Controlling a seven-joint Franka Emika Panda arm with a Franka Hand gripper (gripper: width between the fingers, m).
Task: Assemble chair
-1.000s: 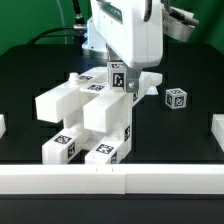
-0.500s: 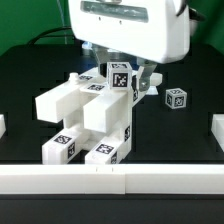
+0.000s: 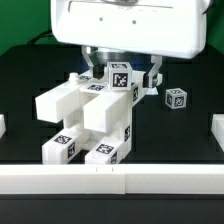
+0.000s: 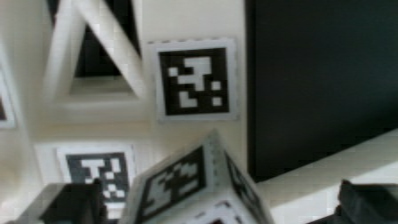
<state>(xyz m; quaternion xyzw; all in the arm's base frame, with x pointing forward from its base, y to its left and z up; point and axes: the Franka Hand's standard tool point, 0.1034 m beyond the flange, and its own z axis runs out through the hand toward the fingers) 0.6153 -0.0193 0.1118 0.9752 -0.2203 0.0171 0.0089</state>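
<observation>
Overhead, fingers (image 3: 157, 70) (spread wide); chair (image 3: 90, 115) below

The chair (image 3: 90, 120) fills the middle; open black table (image 3: 175, 135) lies at the exterior view's right, with a small tagged block (image 3: 176, 98) farther back.

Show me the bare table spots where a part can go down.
Free: the black table between the chair assembly, the small cube and the right rail; also the strip between the assembly and the left rail. Crowded: the middle, under the arm.
</observation>
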